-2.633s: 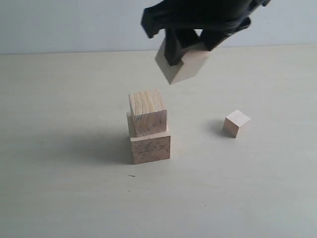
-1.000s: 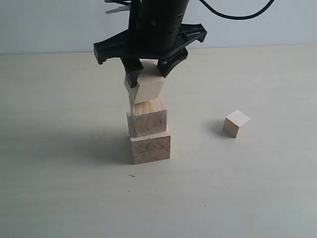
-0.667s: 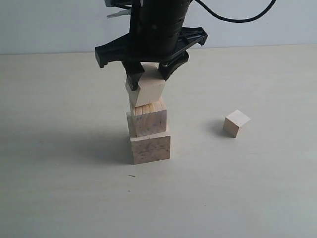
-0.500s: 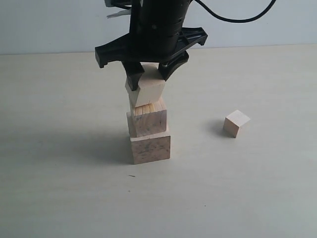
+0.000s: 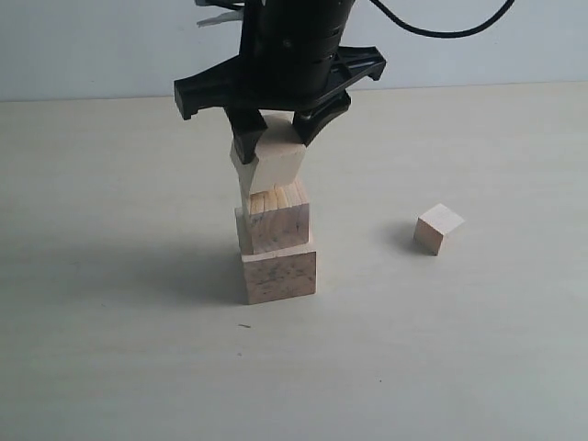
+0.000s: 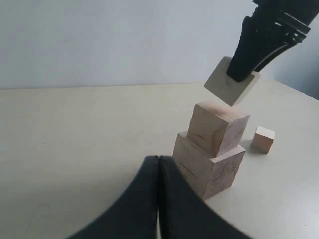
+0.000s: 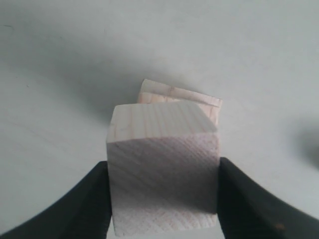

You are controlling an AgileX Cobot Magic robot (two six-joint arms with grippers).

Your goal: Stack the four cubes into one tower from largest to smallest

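1. Change. 2.6 s ago I had the right gripper (image 5: 276, 142) at the top of the exterior frame, carrying the third cube (image 5: 271, 163) well clear of the stack. It has since descended to upper centre. Over the last 1 s it has barely shifted. The jaws remain clamped on 2 opposite faces of that cube.

2. Present state. The third cube hangs tilted, 1 corner lowest, directly over the second cube (image 5: 276, 219). That cube sits on the largest cube (image 5: 279, 274), not quite flush with it. In the left wrist view the low corner is at or just above the second cube's top face; I cannot tell whether they touch. The smallest cube (image 5: 438, 228) lies alone on the table (image 5: 110, 349), right of centre, well apart from the stack. The left gripper (image 6: 158, 199) is closed on nothing, at the bottom of its own frame.

3. Meaning. I judge 2 of 4 cubes placed, with placement 3 under way. The tilt is the concern. Released like this, the cube may land on an edge and roll off, or nudge the second cube. Level it before opening the jaws.
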